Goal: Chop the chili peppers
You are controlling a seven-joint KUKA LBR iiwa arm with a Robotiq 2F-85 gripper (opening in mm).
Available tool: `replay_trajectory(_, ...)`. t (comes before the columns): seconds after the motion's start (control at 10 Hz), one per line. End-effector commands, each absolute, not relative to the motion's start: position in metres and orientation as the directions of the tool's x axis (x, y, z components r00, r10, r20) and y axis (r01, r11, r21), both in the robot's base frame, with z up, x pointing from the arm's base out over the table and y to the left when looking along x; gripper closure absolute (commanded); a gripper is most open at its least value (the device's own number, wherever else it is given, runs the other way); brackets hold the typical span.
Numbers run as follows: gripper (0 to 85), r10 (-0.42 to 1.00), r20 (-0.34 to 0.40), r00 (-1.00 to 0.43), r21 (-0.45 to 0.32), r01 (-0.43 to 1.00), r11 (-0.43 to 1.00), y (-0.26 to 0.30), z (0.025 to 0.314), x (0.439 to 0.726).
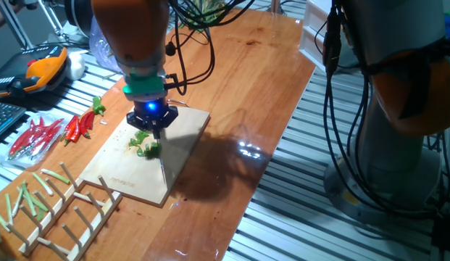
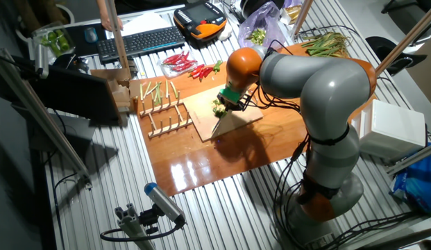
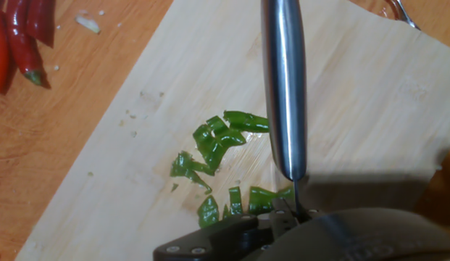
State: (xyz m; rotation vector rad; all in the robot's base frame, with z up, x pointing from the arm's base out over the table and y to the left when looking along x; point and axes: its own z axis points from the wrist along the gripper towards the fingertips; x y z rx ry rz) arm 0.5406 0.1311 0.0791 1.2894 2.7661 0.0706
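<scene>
While my arm leans over the table, my hand view reads like this from left to right. Red chilies (image 3: 18,36) lie at the far left on the bare wooden table (image 3: 36,145), off the cutting board (image 3: 369,109). Next comes the board's pale surface, tilted across the frame. Near its middle lie the chili peppers (image 3: 217,141), already in several small glossy green pieces, loosely scattered and some touching one another. Just right of them runs a knife handle (image 3: 284,87), shiny steel, the thin blade starting at its lower end, with a few green pieces close against its left side near the base. The knife's blade meets my gripper (image 3: 293,217) at the bottom of the frame; I seem to be clamped on the knife, though my fingers are mostly hidden.

From one fixed view, red chilies (image 1: 80,125) lie left of the board (image 1: 181,145), a wooden rack (image 1: 65,210) with pale green stalks (image 1: 22,199) sits in front, and my gripper (image 1: 151,123) hangs directly over the green pieces (image 1: 145,145).
</scene>
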Motion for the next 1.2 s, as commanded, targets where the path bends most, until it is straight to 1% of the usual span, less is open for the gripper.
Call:
replay_trajectory(0.0,85.0,0.767,-0.062,-0.639,0.082,0.763,0.642,0.132,0.077,0.541)
replay_trajectory(0.2,85.0,0.767,-0.081,-0.636,0.088,0.762,0.641,0.135,0.071,0.541)
replay_trajectory(0.4,85.0,0.775,-0.091,-0.625,0.110,0.768,0.631,0.138,0.069,0.541)
replay_trajectory(0.6,85.0,0.793,-0.054,-0.606,0.133,0.783,0.607,0.142,0.082,0.549)
replay_trajectory(0.7,85.0,0.783,-0.030,-0.622,0.114,0.776,0.621,0.143,0.094,0.554)
replay_trajectory(0.9,85.0,0.778,-0.019,-0.627,0.104,0.773,0.626,0.146,0.108,0.561)
replay_trajectory(1.1,85.0,0.770,-0.021,-0.638,0.104,0.764,0.636,0.146,0.108,0.561)
